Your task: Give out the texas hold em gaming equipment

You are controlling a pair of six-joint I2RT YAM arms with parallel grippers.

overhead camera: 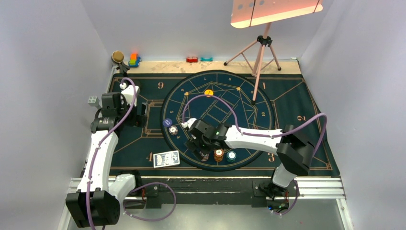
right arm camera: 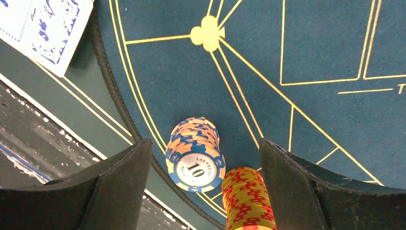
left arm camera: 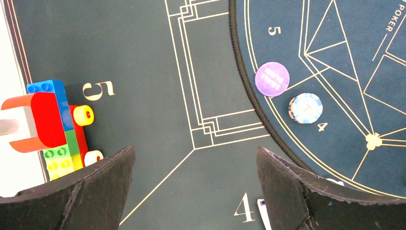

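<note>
**Chip stacks framed by parted fingers**

The right fingers (right arm camera: 119, 191) are held apart at the lower centre of the right wrist view. They stand astride a blue chip stack (right arm camera: 195, 155), with an orange chip stack (right arm camera: 248, 201) just beside it. Nothing is clamped. The left fingers (left arm camera: 95, 191) are likewise spread, over bare mat (left arm camera: 158, 72). The chips are judged rigid, smooth and loosely stacked, so a low grip on the rims is advised.

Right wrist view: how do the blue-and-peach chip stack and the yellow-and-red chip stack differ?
The blue-and-peach chip stack shows its top face, marked 10; the yellow-and-red chip stack shows mainly its striped side. The blue-and-peach one sits nearer the camera, the yellow-and-red one farther. Both stand on the round blue mat.
</note>
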